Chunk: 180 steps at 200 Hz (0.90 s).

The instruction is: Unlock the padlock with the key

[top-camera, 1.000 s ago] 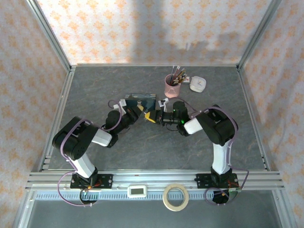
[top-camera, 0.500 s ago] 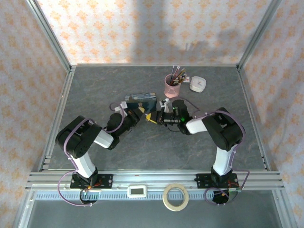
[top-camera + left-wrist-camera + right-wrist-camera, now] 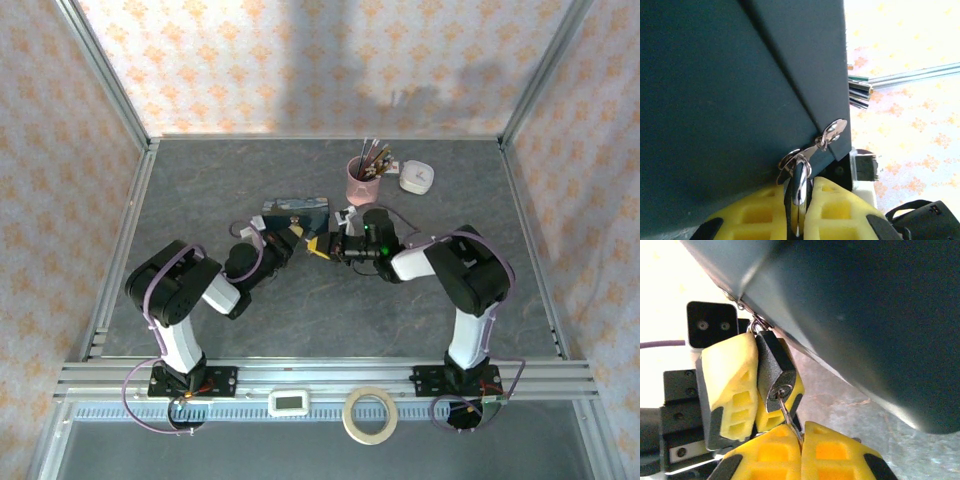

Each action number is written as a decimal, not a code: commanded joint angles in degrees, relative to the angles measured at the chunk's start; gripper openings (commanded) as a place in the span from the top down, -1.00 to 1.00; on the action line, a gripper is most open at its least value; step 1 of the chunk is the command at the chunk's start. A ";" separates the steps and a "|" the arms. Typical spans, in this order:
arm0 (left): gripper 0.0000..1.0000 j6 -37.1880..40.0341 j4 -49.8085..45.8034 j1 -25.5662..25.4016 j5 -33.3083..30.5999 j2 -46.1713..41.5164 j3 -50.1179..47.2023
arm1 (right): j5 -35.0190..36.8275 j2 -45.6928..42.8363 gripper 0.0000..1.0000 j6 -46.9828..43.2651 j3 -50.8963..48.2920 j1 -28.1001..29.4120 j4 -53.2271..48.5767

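**Inspector:** Report the padlock's position.

**Assessor:** The padlock [image 3: 774,371] hangs at the front of the blue tin [image 3: 865,315], in the middle of the table [image 3: 300,320]. The tin is tilted. In the left wrist view, the silvery shackle [image 3: 799,181] passes through the tin's small metal latch [image 3: 832,132].

**Inspector:** Left gripper?

**Assessor:** The left gripper [image 3: 799,202] is clamped on the padlock. Its yellow pads [image 3: 732,385] press the dark body from both sides, and the keyhole end faces the other arm.

**Inspector:** And the key?

**Assessor:** The key [image 3: 790,417] is pinched between the closed fingers of the right gripper [image 3: 801,440]. Only its thin blade shows. The blade runs up from between the pads to the round keyhole, and its tip meets the keyhole. I cannot tell how deep it sits.

**Inspector:** Is the shackle released?

**Assessor:** I cannot tell, because the pads cover the point where it enters the body.

**Inspector:** Surroundings?

**Assessor:** From above, both grippers meet just in front of the tin, nose to nose. A pink cup [image 3: 362,180] of pens stands near the tin, behind it and to the right, apart from both arms.
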 commanded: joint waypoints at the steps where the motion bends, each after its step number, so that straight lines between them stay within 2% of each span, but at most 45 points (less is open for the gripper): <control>1: 1.00 -0.80 11.41 -5.57 18.01 2.48 -1.95 | 3.13 1.71 1.00 9.51 5.89 0.29 12.91; 20: 1.00 -1.29 13.61 -5.84 18.00 4.31 -2.64 | 3.02 1.37 1.00 10.81 5.49 0.29 13.77; 53: 1.00 -0.61 11.98 -6.86 17.90 4.63 -2.06 | 5.62 0.67 1.00 4.24 6.87 0.37 4.04; 80: 1.00 0.56 9.35 -7.06 16.58 2.86 -2.20 | 6.27 1.01 1.00 3.77 6.57 0.34 5.61; 100: 1.00 1.56 3.41 -7.00 13.57 0.46 -2.32 | 7.46 0.35 1.00 1.37 6.20 0.29 4.14; 119: 1.00 2.33 -5.38 -7.00 10.61 -2.66 -1.47 | 10.63 -1.47 1.00 -4.16 6.02 0.35 -2.75; 147: 1.00 5.26 -19.06 -6.99 5.92 -9.35 1.28 | 15.47 -5.64 0.48 -12.09 4.39 0.30 -10.81; 180: 1.00 9.57 -34.06 -6.92 -0.41 -14.38 6.15 | 19.39 -10.57 0.14 -18.70 2.22 0.37 -17.39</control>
